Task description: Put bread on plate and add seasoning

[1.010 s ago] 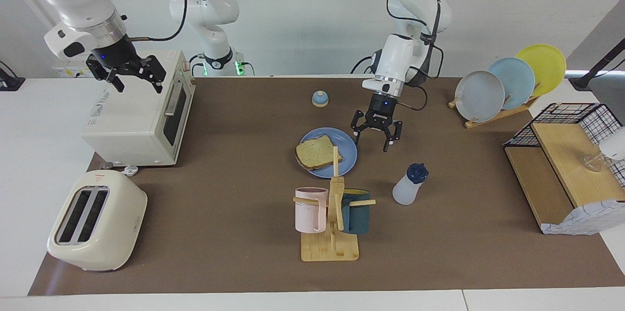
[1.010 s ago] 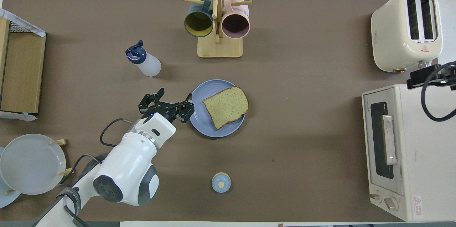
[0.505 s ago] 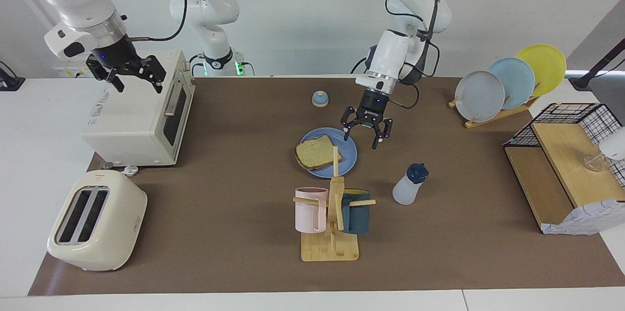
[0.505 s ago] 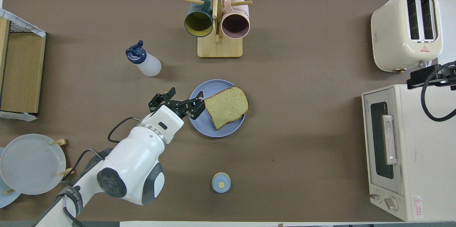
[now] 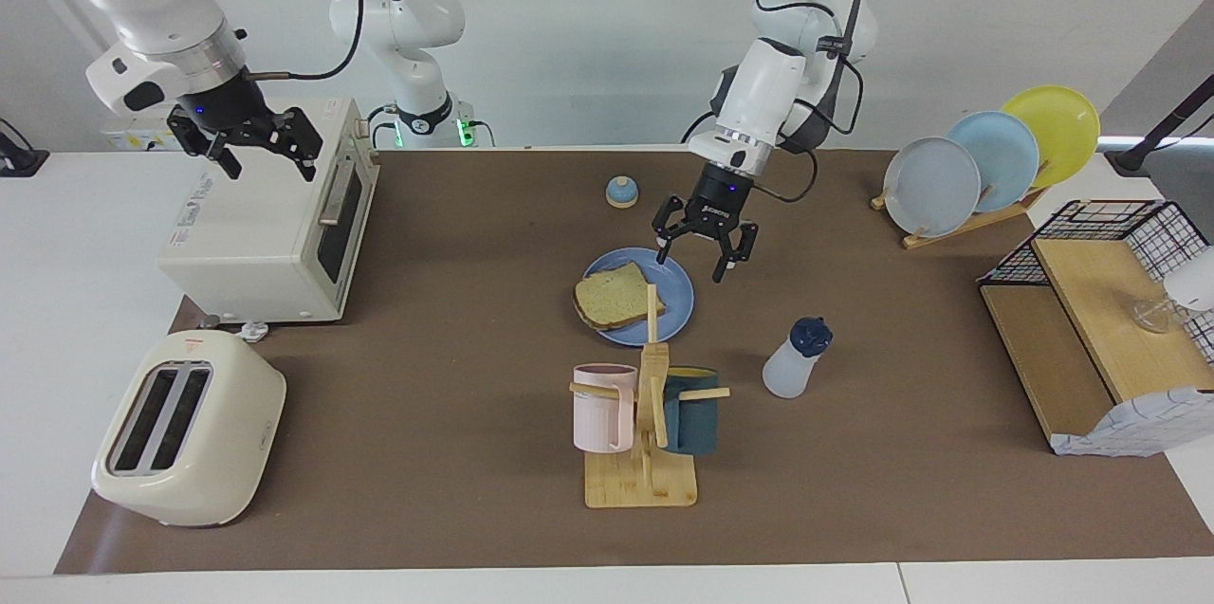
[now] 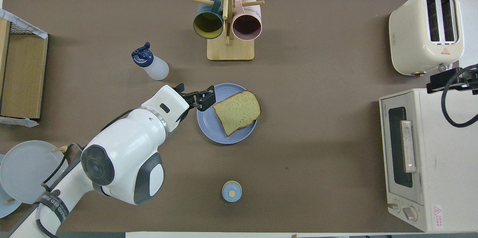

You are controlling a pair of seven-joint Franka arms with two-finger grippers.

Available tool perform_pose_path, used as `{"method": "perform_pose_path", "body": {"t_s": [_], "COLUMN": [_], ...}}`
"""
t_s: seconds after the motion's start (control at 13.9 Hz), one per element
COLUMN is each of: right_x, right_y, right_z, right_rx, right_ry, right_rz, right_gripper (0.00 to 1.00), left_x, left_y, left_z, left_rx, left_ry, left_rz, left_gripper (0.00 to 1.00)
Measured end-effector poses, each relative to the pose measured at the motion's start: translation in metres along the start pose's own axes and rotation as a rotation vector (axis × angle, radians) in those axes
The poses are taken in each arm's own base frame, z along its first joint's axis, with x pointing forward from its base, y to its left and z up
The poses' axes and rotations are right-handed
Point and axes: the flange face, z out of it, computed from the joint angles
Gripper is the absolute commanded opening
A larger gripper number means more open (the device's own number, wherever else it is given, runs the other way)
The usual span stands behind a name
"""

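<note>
Noted first, nearer to the robots than the plate [image 5: 679,299], a small blue-domed knob [image 5: 621,192] (no part of the job). Found the left jaws raised over the plate's rim at the side toward the left arm's end, spread wide and holding nothing. Saw no contact with plate or bread [image 5: 615,301] in the facing view. Found the bread lying flat on the plate, shifted toward the right arm's end, with one crust corner reaching out past the rim. Judged the first half of the task done, the seasoning step not yet begun.

Found the seasoning [image 5: 795,362] standing untouched on the tabletop, farther from the robots than the plate and toward the left arm's end, cap on. Spotted the mug rack [image 5: 645,433] farther than the plate too, one peg jutting toward the bottle. Left the right jaws for last: open and empty over the toaster oven [image 5: 266,234], well apart from the plate, waiting.

Judged the risks as follows. Could topple the bottle (light, narrow-based) with an off-centre or too-high grip. Could clip the plate's rim on a low sweep and shake the overhanging bread loose. Could snag the rack's peg on the carry toward the plate.
</note>
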Motion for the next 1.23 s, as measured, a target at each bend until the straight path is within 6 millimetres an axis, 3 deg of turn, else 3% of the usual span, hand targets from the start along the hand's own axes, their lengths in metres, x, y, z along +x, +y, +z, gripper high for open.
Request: {"method": "perform_pose_path", "body": {"t_s": [0.22, 0.5, 0.94, 1.23], "right_x": [0.0, 0.0, 0.0, 0.0], "right_y": [0.0, 0.0, 0.0, 0.0], "right_z": [0.0, 0.0, 0.0, 0.0], "right_rx": [0.0, 0.0, 0.0, 0.0], "right_ry": [0.0, 0.0, 0.0, 0.0], "right_rz": [0.0, 0.0, 0.0, 0.0], "right_gripper": [1.0, 1.0, 1.0, 1.0], "left_x": [0.044, 0.088, 0.13, 0.155], "left_y": [-0.012, -0.024, -0.071, -0.104], "left_z": [-0.018, -0.049, -0.092, -0.132], "left_rx": [0.03, 0.077, 0.182, 0.239], "left_ry": [-0.069, -0.163, -0.252, -0.314], "left_rz": [-0.005, 0.011, 0.029, 0.011], "left_gripper": [1.0, 1.0, 1.0, 1.0]}}
